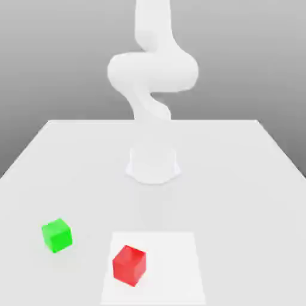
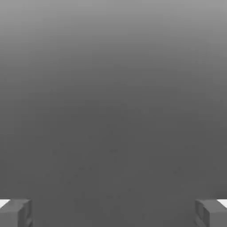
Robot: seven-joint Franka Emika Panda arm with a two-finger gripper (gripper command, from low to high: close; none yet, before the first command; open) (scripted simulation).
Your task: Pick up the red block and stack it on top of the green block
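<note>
Counter-top green cube-shaped block sits at eight o'clock — the red cube-shaped block nearer seven, on a white square — while empty fingers stand wide apart.

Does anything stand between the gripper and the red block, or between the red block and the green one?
Nothing visible blocks the red block, and only bare tabletop and white mat lie around it and toward the green block.

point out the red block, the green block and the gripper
red block [image 1: 129, 266], exterior view, side face
green block [image 1: 58, 234], exterior view, near its middle
gripper [image 2: 113, 213], hand view, midway between fingertips
</note>
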